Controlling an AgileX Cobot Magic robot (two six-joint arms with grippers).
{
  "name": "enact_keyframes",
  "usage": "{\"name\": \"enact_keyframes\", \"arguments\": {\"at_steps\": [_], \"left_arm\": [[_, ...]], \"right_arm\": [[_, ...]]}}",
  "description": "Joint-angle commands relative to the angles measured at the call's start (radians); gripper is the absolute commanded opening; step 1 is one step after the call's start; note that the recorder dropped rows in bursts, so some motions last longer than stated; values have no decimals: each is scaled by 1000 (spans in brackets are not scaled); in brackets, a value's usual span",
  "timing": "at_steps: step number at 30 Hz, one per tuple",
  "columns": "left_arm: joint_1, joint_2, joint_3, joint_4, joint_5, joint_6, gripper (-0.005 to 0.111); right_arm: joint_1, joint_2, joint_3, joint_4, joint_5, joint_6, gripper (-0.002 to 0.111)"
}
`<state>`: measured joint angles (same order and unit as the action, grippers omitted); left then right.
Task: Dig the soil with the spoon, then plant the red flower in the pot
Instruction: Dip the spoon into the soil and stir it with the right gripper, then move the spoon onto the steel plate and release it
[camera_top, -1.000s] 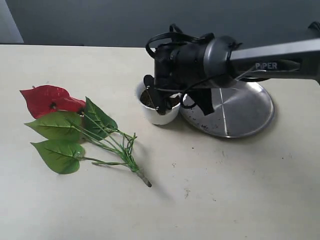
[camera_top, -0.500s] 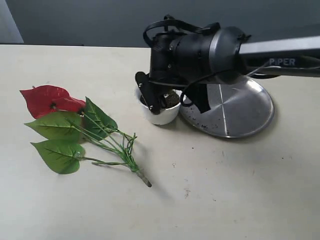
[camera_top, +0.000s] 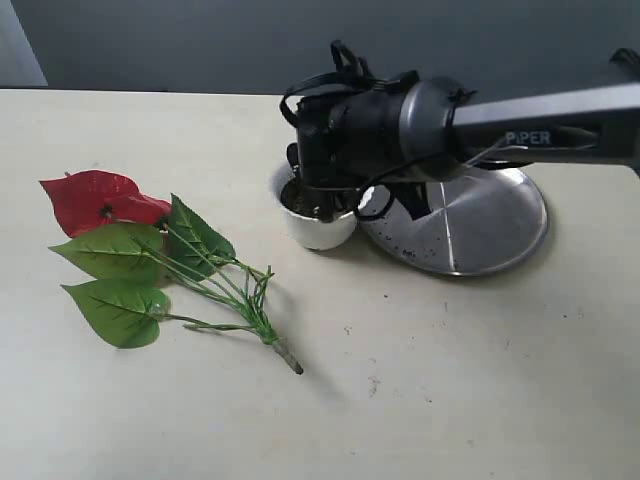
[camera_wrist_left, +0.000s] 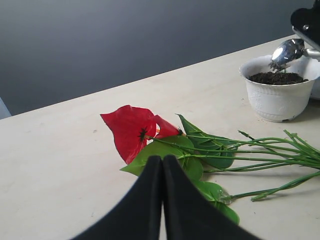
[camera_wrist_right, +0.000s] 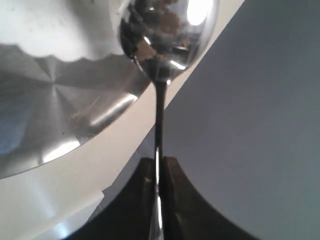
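The white scalloped pot (camera_top: 316, 229) (camera_wrist_left: 278, 97) stands left of the steel plate, filled with dark soil (camera_wrist_left: 277, 77). My right gripper (camera_top: 312, 194) (camera_wrist_right: 158, 161) hangs over the pot, shut on the thin handle of the silver spoon (camera_wrist_right: 160, 35). The spoon's bowl (camera_wrist_left: 287, 51) hovers just above the soil with crumbs clinging to it. The red flower (camera_top: 95, 198) (camera_wrist_left: 132, 131) lies flat on the table, stalk pointing toward the front. In the left wrist view my left gripper (camera_wrist_left: 162, 159) is shut on nothing, close to the leaves; the exterior view does not show it.
A round shiny steel plate (camera_top: 485, 228) (camera_wrist_right: 60, 115) with scattered soil specks sits right of the pot, under the right arm. The right arm (camera_top: 540, 115) spans the back right of the beige table (camera_top: 420, 380). A few crumbs of soil lie on the table.
The right wrist has rolled and risen a little over the pot, carrying the spoon. Flower, pot and plate stayed put.
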<state>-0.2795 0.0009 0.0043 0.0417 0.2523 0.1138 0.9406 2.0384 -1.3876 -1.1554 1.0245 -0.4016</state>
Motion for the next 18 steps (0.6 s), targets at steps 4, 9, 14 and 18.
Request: {"name": "enact_keyframes", "arguments": {"at_steps": [4, 9, 14, 18], "left_arm": [[-4, -1, -4, -2, -12, -2, 0], [-4, -1, -4, -2, -12, -2, 0], [-4, -1, -4, -2, -12, -2, 0], [-4, -1, -4, -2, -12, -2, 0]], "right_arm": [[7, -54, -4, 242, -75, -158, -1], [7, 19, -4, 178, -61, -141, -1], [7, 36, -4, -22, -24, 79, -1], [7, -12, -4, -37, 19, 144, -1]]}}
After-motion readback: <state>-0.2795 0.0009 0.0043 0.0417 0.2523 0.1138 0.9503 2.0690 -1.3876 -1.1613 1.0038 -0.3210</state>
